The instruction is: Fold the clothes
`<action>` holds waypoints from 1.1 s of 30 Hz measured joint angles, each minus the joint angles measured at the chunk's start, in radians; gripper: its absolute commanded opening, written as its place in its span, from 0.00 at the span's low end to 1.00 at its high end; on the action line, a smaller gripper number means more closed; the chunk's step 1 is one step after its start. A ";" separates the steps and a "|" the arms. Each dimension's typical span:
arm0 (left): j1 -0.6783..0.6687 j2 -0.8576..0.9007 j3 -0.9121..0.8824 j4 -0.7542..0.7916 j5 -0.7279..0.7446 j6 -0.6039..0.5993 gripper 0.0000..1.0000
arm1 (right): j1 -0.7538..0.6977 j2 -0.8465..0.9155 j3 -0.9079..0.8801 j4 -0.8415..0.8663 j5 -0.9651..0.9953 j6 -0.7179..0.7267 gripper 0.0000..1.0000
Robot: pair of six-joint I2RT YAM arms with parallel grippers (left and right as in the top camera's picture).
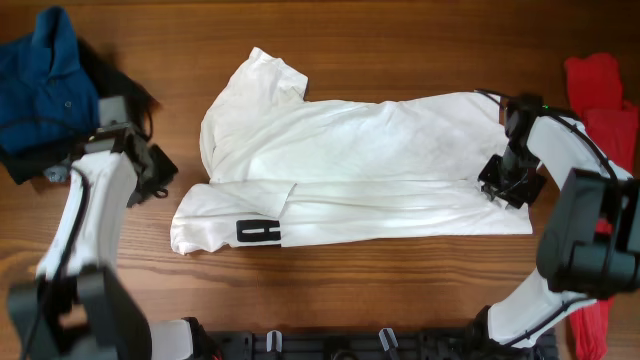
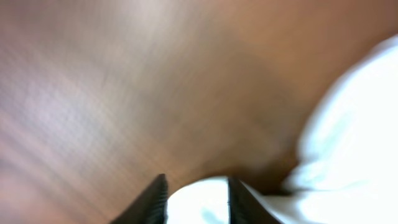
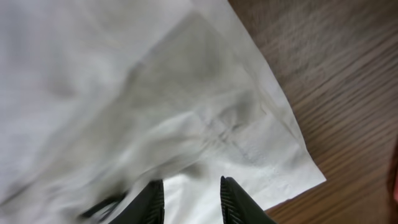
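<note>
white t-shirt (image 1: 380, 150) lies flat mid-counter (image 1: 400, 290), long edge folded over, black print (image 1: 257, 232) showing lower left. right end effector (image 1: 510, 185) sits on the hem end, fingers straddling the cloth, opening after letting go of that edge from the fold. left end effector (image 1: 155, 175) is just off the sleeve side, view blurred, grip unclear. blue polo (image 1: 40, 85) lies beside the left arm, red shirts (image 1: 600, 90) by the right arm; both crowd swing room.

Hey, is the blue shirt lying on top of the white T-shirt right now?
No, the blue polo lies at the far left corner of the table, bare wood between it and the white T-shirt.
</note>
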 measured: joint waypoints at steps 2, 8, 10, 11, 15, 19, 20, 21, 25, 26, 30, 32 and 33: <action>0.000 -0.062 0.010 0.069 0.032 0.009 0.55 | 0.000 -0.054 0.000 0.023 -0.027 -0.022 0.44; -0.001 -0.156 0.023 0.200 0.139 0.032 0.58 | 0.000 -0.192 0.000 0.014 -0.076 -0.059 0.46; -0.004 -0.153 0.023 0.222 0.157 0.034 0.60 | 0.000 -0.203 0.000 0.000 -0.079 -0.064 0.47; -0.008 -0.151 0.023 0.238 0.166 0.040 0.60 | 0.000 -0.204 0.000 -0.009 -0.082 -0.065 0.47; -0.041 -0.137 0.023 0.283 0.182 0.075 0.61 | 0.000 -0.204 0.000 -0.061 -0.085 -0.041 0.49; -0.065 -0.105 0.023 0.233 0.193 0.097 0.62 | -0.003 -0.204 0.000 -0.083 -0.085 -0.003 0.49; -0.068 -0.093 0.023 0.206 0.196 0.100 0.62 | -0.007 -0.204 0.000 -0.082 -0.085 0.004 0.50; -0.071 -0.085 0.023 0.188 0.196 0.103 0.62 | -0.015 -0.204 -0.002 -0.077 -0.085 0.012 0.50; -0.074 -0.060 0.023 0.119 0.200 0.108 0.62 | -0.072 -0.204 -0.040 0.007 -0.086 0.027 0.51; -0.074 -0.058 0.023 0.110 0.200 0.111 0.62 | -0.088 -0.204 -0.049 0.022 -0.089 0.025 0.53; -0.074 -0.058 0.023 0.087 0.200 0.111 0.62 | -0.147 -0.204 -0.077 0.077 -0.119 -0.030 0.56; -0.074 -0.058 0.023 0.079 0.200 0.111 0.62 | -0.158 -0.204 -0.081 0.101 -0.127 -0.068 0.59; -0.074 -0.058 0.023 0.077 0.200 0.111 0.62 | -0.160 -0.204 -0.085 0.120 -0.131 -0.090 0.61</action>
